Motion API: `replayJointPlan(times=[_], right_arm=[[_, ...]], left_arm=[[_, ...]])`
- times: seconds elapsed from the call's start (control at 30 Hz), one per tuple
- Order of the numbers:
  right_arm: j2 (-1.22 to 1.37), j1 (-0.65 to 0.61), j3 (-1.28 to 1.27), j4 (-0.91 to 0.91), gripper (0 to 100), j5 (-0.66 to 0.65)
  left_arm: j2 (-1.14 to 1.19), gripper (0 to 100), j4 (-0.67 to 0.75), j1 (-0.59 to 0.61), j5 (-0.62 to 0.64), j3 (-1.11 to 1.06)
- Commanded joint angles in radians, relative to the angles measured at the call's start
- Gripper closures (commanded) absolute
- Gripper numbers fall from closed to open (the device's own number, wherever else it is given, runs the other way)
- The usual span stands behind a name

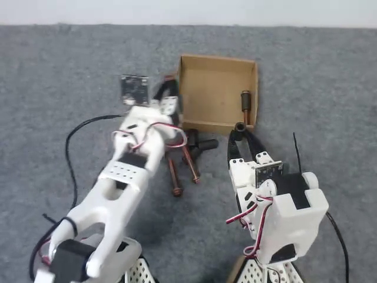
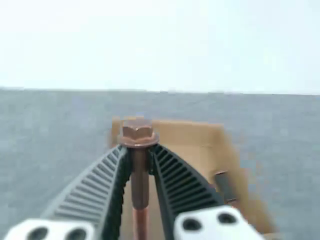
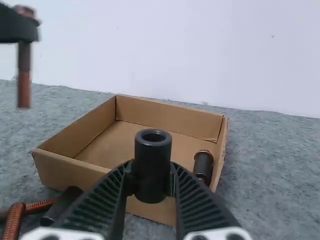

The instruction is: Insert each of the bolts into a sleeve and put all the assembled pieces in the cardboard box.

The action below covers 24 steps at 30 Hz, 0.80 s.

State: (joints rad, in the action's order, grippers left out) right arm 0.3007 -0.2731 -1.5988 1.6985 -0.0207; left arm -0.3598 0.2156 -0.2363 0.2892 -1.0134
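Observation:
My left gripper (image 1: pixel 168 95) is shut on a copper bolt (image 2: pixel 139 180), gripping it just under its hex head, and hangs by the left wall of the cardboard box (image 1: pixel 212 94). At the box's front right corner my right gripper (image 1: pixel 240 132) is shut on a black sleeve (image 3: pixel 152 162), held upright with its bore facing up. One assembled piece (image 1: pixel 245 103) lies inside the box along the right wall. In the right wrist view the held bolt (image 3: pixel 22 65) shows hanging upright and off to one side of the sleeve. In the left wrist view the box (image 2: pixel 195 137) lies behind the left gripper (image 2: pixel 138 151).
Two loose copper bolts (image 1: pixel 175 174) and a couple of black sleeves (image 1: pixel 201 145) lie on the grey carpet between the arms, just in front of the box. The small dark board (image 1: pixel 134 87) left of the box is my left wrist camera's. A black cable (image 1: pixel 73 153) trails at the left.

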Motion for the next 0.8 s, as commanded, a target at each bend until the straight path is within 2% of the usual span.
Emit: replayJointPlan(times=[0.0, 0.2, 0.47, 0.77], right_arm=[[-0.01, -0.007, -0.021, 0.022, 99.2, 0.014], [-0.01, -0.008, -0.02, 0.022, 99.2, 0.014], [-0.01, -0.036, -0.021, 0.022, 99.2, 0.015], [-0.004, -0.064, 0.071, -0.01, 99.2, 0.015]], left_arm=[[-0.061, 99, -0.077, -0.089, -0.014, 0.168], [-0.061, 99, -0.114, -0.189, -0.014, 0.26], [-0.072, 99, -0.109, -0.241, -0.011, 0.18], [-0.431, 99, -0.109, -0.241, -0.009, -0.033]])
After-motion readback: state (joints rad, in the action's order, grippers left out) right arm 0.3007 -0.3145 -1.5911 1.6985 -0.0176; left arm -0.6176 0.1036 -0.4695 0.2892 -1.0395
